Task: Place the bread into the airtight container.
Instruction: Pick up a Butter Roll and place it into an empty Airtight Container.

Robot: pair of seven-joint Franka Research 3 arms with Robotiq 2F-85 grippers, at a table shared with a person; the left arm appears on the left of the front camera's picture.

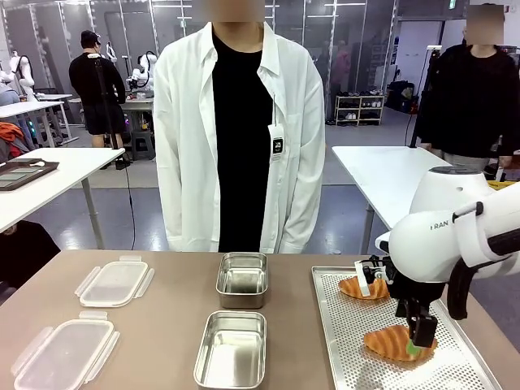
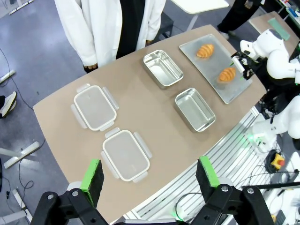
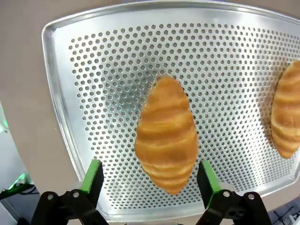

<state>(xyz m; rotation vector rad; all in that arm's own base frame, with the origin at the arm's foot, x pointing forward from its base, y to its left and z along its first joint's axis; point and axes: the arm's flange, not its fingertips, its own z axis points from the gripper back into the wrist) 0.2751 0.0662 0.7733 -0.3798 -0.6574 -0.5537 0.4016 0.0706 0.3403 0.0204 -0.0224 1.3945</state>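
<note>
Two pieces of bread, croissants, lie on a perforated metal tray [image 1: 341, 341] at the right. My right gripper [image 1: 418, 333] hangs open just above the nearer croissant [image 1: 394, 341]. In the right wrist view that croissant [image 3: 166, 133] lies lengthwise, its near end between the green pads [image 3: 92, 176], which do not touch it. The other croissant [image 1: 363, 287] lies farther back. Two open steel airtight containers [image 1: 242, 279] [image 1: 231, 348] stand mid-table, both empty. My left gripper [image 2: 149, 174] is open, high above the table's near edge.
Two clear clip lids [image 1: 114, 282] [image 1: 65, 353] lie at the left of the table. A person in a white coat [image 1: 240, 130] stands at the far side, hands down. The tray's raised rim [image 3: 54, 93] runs close to the table edge.
</note>
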